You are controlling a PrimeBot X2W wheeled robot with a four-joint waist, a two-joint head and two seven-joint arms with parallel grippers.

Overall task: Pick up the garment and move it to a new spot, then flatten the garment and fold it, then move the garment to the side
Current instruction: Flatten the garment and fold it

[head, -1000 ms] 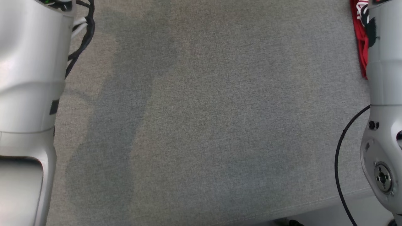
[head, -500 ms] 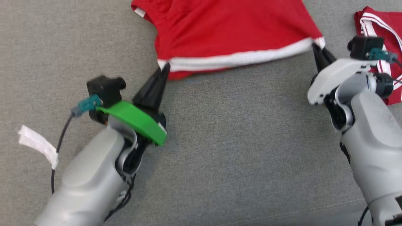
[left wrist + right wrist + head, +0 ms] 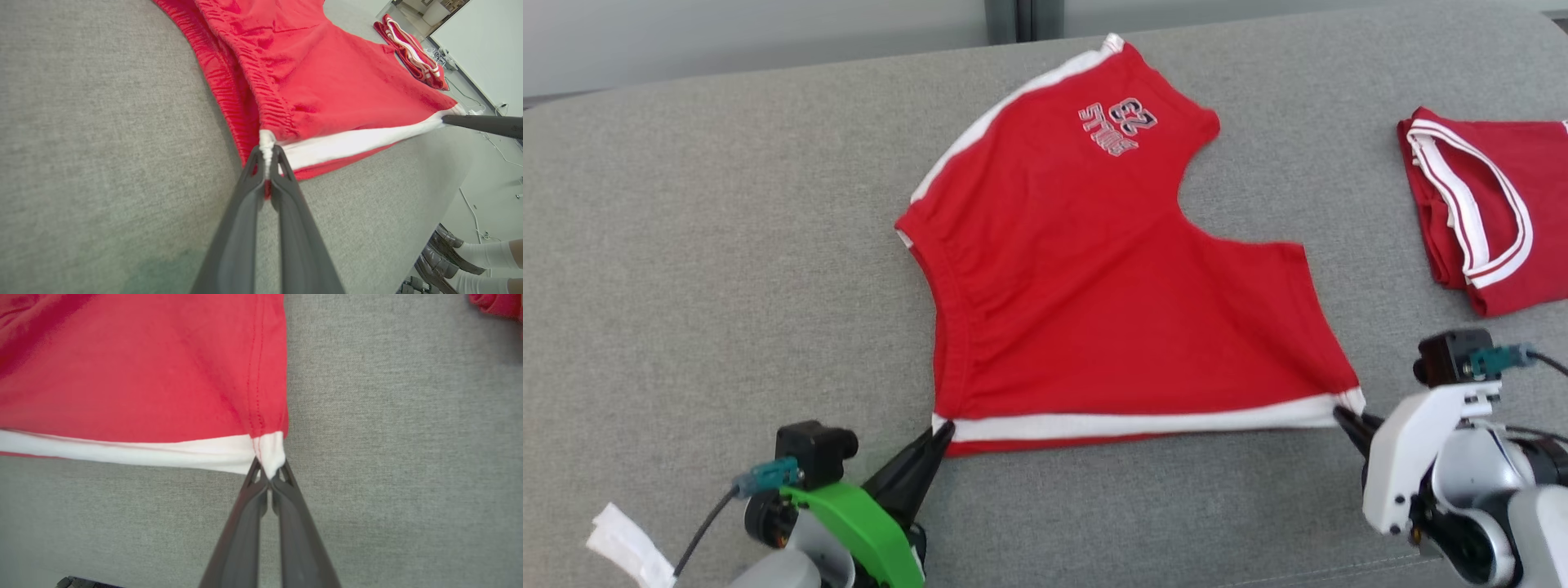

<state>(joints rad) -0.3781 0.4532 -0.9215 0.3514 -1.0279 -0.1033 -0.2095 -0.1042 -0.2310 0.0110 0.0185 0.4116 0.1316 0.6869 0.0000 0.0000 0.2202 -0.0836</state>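
Red shorts-like garment (image 3: 1094, 286) spread on the grey fabric counter (image 3: 727, 245), left end effector (image 3: 942, 430) clamped on one white-banded hem corner, right end effector (image 3: 1341, 415) pinched shut on the other, hem taut between them, folded red cloth (image 3: 1470, 212) lying beyond the right one.

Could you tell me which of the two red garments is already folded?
The folded garment at the right, a compact stack; the printed garment lies spread flat.

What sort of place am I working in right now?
Probably an indoor lab or test room: a grey fabric-covered work surface under the red garment, loose cables on a pale floor by a white wall, and a person's shoes close by.
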